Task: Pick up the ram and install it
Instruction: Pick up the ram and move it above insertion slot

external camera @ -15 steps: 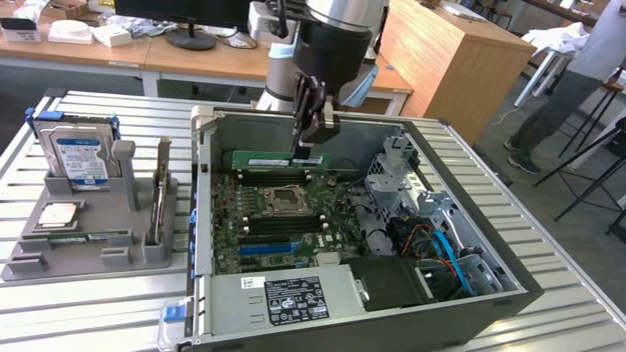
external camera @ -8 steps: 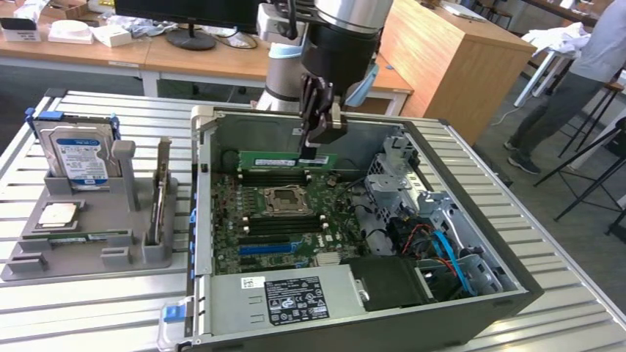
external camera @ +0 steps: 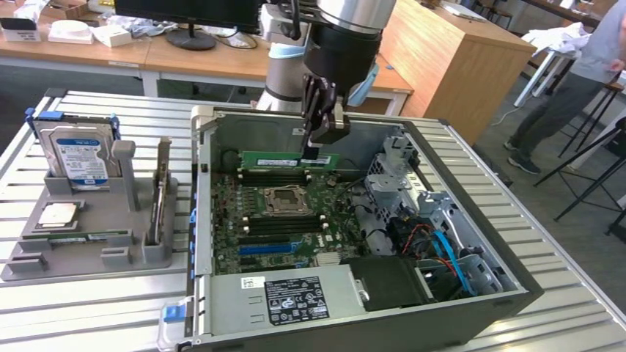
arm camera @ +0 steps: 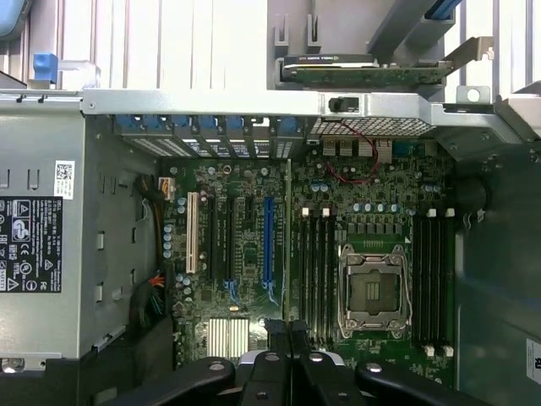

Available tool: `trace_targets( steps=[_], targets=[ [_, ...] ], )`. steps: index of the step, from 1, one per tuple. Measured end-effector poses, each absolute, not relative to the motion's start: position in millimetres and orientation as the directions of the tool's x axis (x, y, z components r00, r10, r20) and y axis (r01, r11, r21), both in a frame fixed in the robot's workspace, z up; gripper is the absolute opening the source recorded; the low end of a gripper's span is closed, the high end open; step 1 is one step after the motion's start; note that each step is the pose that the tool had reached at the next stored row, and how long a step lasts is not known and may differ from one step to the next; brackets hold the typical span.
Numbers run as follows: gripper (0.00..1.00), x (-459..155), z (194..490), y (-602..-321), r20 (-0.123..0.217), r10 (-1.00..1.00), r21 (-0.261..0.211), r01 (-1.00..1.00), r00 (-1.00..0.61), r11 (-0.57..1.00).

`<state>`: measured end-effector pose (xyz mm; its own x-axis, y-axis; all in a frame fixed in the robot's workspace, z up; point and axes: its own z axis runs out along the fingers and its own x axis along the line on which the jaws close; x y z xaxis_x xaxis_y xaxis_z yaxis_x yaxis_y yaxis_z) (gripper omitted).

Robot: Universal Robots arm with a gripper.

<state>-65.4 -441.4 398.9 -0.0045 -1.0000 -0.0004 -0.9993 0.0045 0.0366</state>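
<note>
The arm [external camera: 344, 29] is silver-grey tubing with a glossy black wrist section and pale blue joint caps [external camera: 284, 51]. Its black pincer [external camera: 312, 151] has linked fingers [arm camera: 190, 381] with silvery pins.

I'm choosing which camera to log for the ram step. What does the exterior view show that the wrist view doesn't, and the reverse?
Exterior view: the ram at the shut gripper's tips, the hard drive in its grey holder, a person at the exterior view's right. Wrist view: the white expansion slot and a red wire loop by the case's rear wall. Both: the empty processor socket, the blue expansion slot, the power supply label.
</note>
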Motion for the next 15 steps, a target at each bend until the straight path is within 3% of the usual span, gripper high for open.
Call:
trace_targets(
  steps=[15],
  targets=[
    [0.11, -49.4, 398.8, -441.5, 0.0, -1.0, 0.037, -0.999, -0.004, 0.004]
  ],
)
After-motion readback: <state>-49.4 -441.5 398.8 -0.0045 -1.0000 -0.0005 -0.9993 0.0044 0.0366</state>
